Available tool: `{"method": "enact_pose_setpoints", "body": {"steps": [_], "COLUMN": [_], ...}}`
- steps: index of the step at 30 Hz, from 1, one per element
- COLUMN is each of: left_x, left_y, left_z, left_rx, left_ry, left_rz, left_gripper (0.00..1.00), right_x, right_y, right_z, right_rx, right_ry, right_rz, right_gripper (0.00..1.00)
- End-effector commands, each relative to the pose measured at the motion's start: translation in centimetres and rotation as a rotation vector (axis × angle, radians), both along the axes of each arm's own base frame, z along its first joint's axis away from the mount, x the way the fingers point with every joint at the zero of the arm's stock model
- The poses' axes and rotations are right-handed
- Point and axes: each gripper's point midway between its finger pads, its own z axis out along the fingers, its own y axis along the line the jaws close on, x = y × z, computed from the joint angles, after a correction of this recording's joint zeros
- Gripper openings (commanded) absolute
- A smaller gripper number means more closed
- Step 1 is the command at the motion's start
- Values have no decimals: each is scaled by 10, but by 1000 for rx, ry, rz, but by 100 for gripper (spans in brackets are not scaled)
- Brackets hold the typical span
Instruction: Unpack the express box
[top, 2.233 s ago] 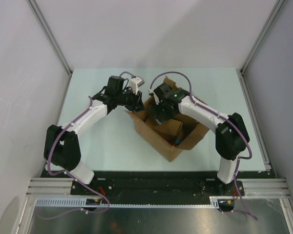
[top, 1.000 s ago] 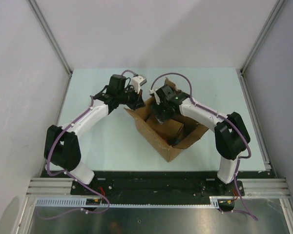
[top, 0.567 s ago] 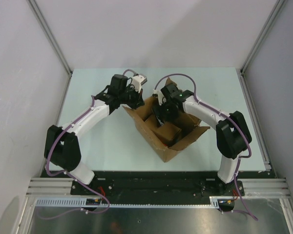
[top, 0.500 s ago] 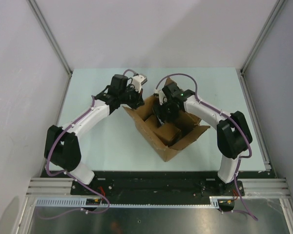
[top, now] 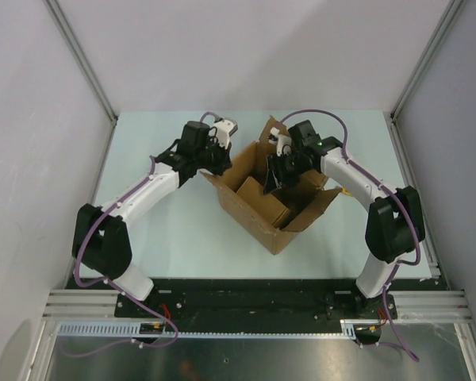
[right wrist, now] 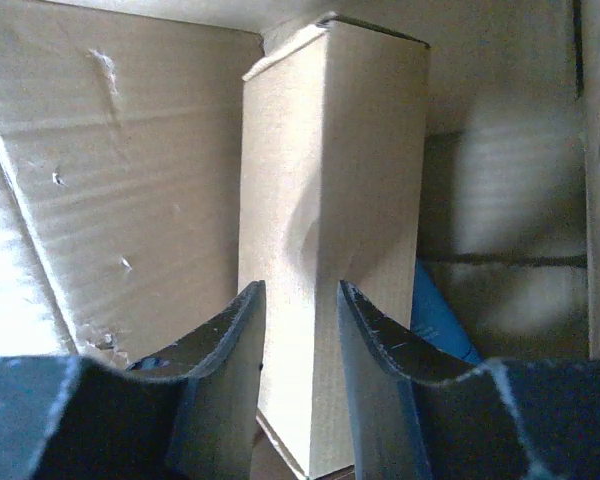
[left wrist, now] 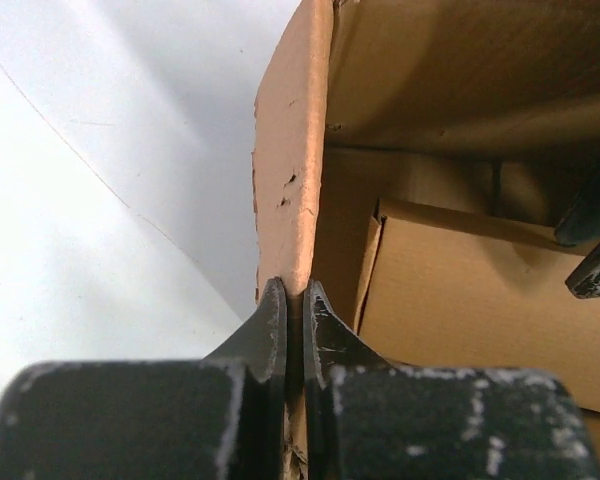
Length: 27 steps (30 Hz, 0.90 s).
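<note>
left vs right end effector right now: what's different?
The left end effector is shut, pinching the edge of the express box wall; the right end effector has its jaws apart, gripping nothing. The left end effector sits at the box rim; the right one is inside the box, facing a smaller cardboard carton. Both have dark, scuffed fingers.

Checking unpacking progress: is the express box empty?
No, a smaller cardboard carton stands inside the express box, just ahead of the right gripper.
</note>
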Motion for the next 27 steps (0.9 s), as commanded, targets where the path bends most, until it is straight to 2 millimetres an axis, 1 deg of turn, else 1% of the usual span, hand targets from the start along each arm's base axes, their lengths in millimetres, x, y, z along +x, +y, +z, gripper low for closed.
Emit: {"method": "enact_pose_setpoints", "body": {"steps": [1, 4, 7, 10, 11, 12, 14, 15, 16, 17, 19, 21, 22, 24, 26, 27], "left_x": [16, 19, 21, 21, 21, 21, 21, 21, 21, 20, 19, 18, 19, 18, 19, 20], "left_y": [25, 27, 30, 29, 27, 27, 25, 24, 24, 24, 23, 22, 22, 22, 22, 22], "left_z": [12, 11, 12, 11, 10, 11, 9, 9, 9, 8, 7, 7, 6, 7, 7, 9], "left_rx": [35, 36, 42, 42, 27, 25, 24, 24, 24, 23, 22, 19, 20, 19, 21, 19], "left_ry": [-48, -43, -49, -49, -36, -38, -34, -34, -34, -31, -27, -25, -24, -27, -30, -40], "left_rz": [137, 169, 190, 189, 201, 201, 199, 197, 196, 195, 194, 191, 191, 192, 190, 188], "left_gripper": [0, 0, 0, 0, 0, 0, 0, 0, 0, 0, 0, 0, 0, 0, 0, 0], "right_x": [-17, -24, -27, -27, -29, -26, -25, -21, -22, -20, -22, -25, -26, -28, -31, -30], "right_y": [2, 0, 1, 6, 9, 13, 18, 18, 19, 20, 21, 21, 21, 17, 17, 15], "right_z": [18, 14, 17, 32, 40, 46, 49, 51, 50, 48, 41, 31, 23, 12, 1, -1], "right_rx": [41, 3, -6, 16, 30, 49, 47, 30, 14, -8, -77, -142, -174, -227, -270, -293], "right_ry": [31, 23, 6, -48, -73, -104, -126, -158, -171, -191, -225, -240, -234, -223, -216, -224], "right_rz": [28, 51, 59, 56, 61, 60, 43, 26, 23, 20, 12, 21, 21, 29, 38, 34], "right_gripper": [38, 36, 35, 35, 35, 35, 34, 33, 33, 30, 28, 27, 27, 26, 25, 24]}}
